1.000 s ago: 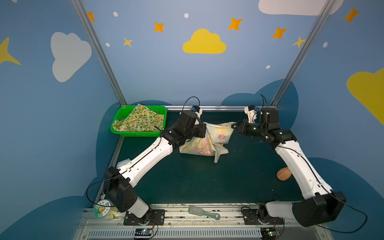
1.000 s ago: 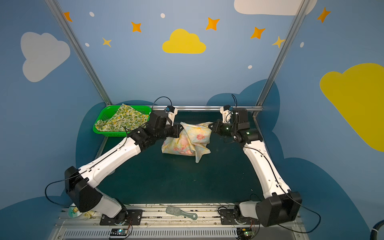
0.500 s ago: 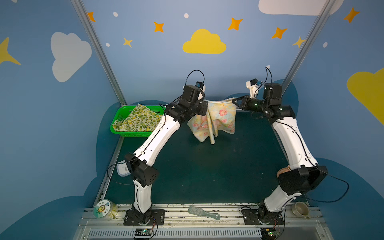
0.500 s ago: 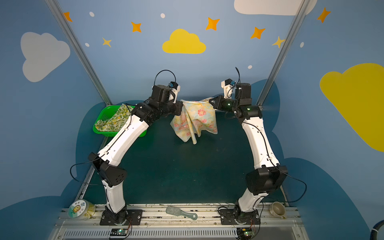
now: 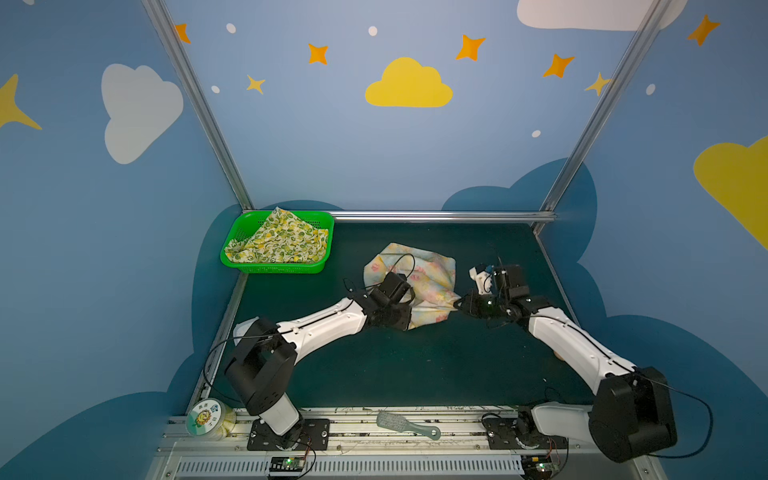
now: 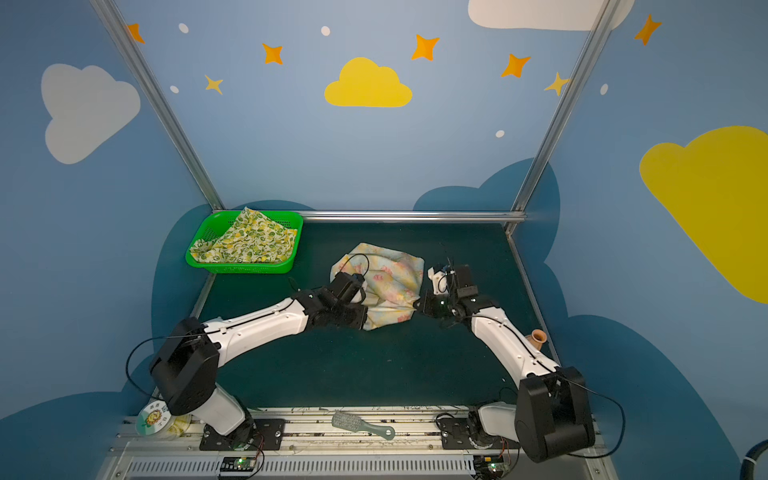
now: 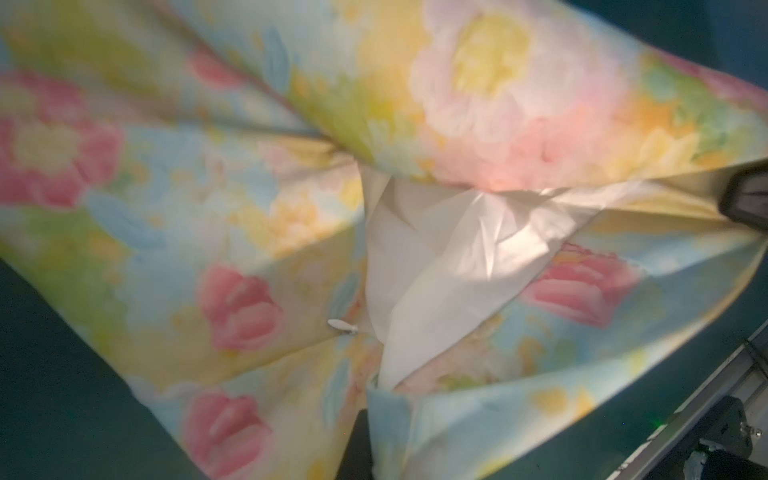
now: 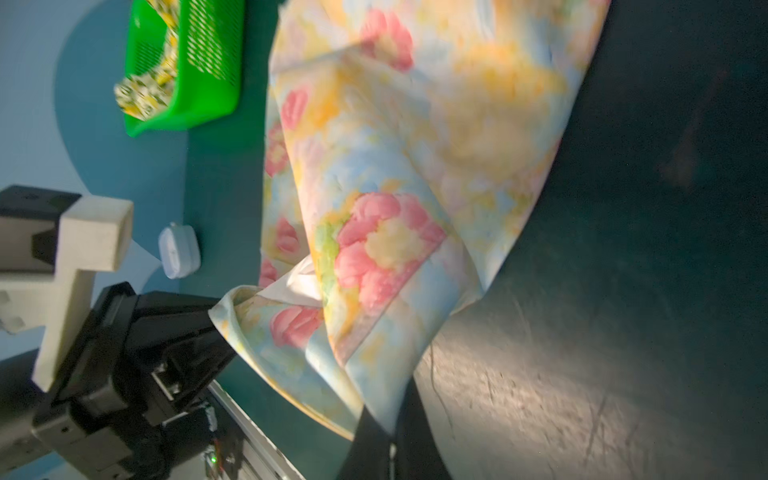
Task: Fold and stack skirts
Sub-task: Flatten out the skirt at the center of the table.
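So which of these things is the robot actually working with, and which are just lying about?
Part of the job: pink-flowered skirt, pinched by the right pincer; lemon-print skirt, lying in the green mesh basket.
Just lying about: hairbrush and round flower-lidded tub at the front rail; small clay vase beside the right arm.

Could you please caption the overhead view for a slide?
Right gripper pinches a corner of the flowered skirt lying on the mat; lemon skirt sits in the green basket.

Floral skirt (image 8: 415,166) near green basket (image 8: 203,102)
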Robot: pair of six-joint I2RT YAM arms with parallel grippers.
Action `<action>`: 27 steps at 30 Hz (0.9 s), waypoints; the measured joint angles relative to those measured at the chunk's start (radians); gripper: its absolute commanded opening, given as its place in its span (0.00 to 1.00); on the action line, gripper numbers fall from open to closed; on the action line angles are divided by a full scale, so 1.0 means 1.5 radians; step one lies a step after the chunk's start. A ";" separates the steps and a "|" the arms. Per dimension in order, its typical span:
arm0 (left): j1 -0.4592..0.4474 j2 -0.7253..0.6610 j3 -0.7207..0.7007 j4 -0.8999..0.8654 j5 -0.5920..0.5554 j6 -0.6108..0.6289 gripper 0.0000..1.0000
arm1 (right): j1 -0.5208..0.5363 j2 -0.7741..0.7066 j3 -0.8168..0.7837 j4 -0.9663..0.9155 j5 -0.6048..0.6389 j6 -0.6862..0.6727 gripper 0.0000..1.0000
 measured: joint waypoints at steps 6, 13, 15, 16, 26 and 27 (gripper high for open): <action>-0.002 -0.071 -0.085 0.033 0.049 -0.050 0.62 | 0.021 -0.077 -0.089 0.022 0.054 0.034 0.20; 0.008 -0.158 -0.114 0.024 0.053 -0.068 0.63 | 0.071 -0.153 -0.115 -0.020 0.100 0.060 0.42; 0.013 -0.158 -0.110 0.022 0.035 -0.073 0.61 | 0.082 -0.183 -0.115 -0.027 0.113 0.064 0.42; 0.017 -0.153 -0.106 0.019 0.022 -0.075 0.60 | 0.087 -0.196 -0.115 -0.028 0.122 0.064 0.41; 0.043 0.064 0.067 0.024 0.007 -0.065 0.49 | 0.144 -0.110 -0.030 -0.055 0.205 0.043 0.51; 0.043 0.078 0.070 0.026 0.013 -0.065 0.49 | 0.156 -0.089 -0.013 -0.056 0.218 0.036 0.55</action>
